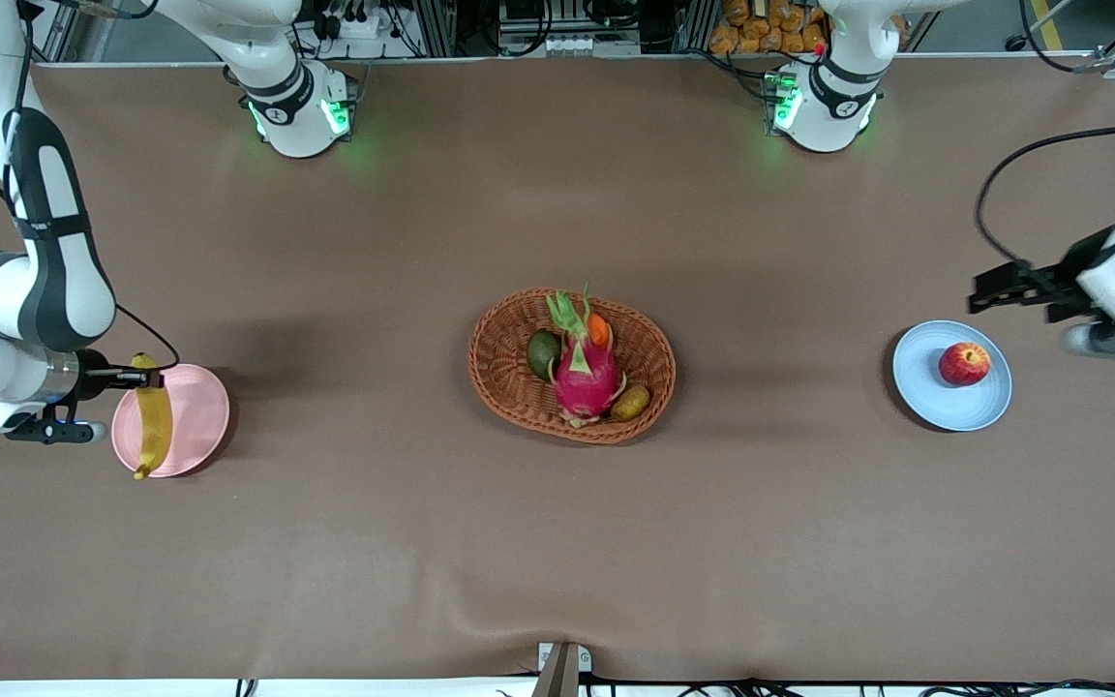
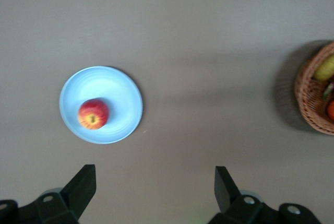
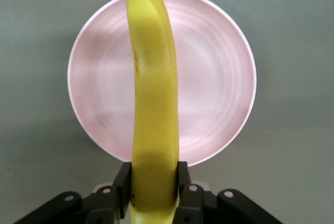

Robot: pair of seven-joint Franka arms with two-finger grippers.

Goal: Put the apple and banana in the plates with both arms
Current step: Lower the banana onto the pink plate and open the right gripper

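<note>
Your right gripper [image 1: 132, 376] has its fingers [image 3: 123, 183] clamped on one end of the banana [image 1: 152, 418], one finger pressed against each side of the fruit, and it holds the banana over the pink plate [image 1: 197, 416] at the right arm's end of the table. You can see in the right wrist view that the banana [image 3: 154, 98] runs lengthwise across the middle of the pink plate [image 3: 214, 88], its tip reaching past the rim; whether it touches the plate you cannot tell. Your left gripper [image 1: 1003, 288] hangs with its fingers [image 2: 83, 185] spread wide and nothing between them, over the bare table just beside the blue plate [image 1: 935, 397] at the left arm's end. On that blue plate sits the apple [image 1: 964, 363], red with yellowish patches, resting off centre toward the rim; the left wrist view shows the apple [image 2: 93, 114] and the blue plate [image 2: 117, 93] apart from the gripper. Between the two plates, in the middle of the table, you have a brown wicker basket [image 1: 504, 358] holding a magenta dragon fruit [image 1: 585, 379], a dark green avocado [image 1: 543, 353], a small orange fruit [image 1: 598, 329] and a brownish-olive fruit [image 1: 630, 403].
</note>
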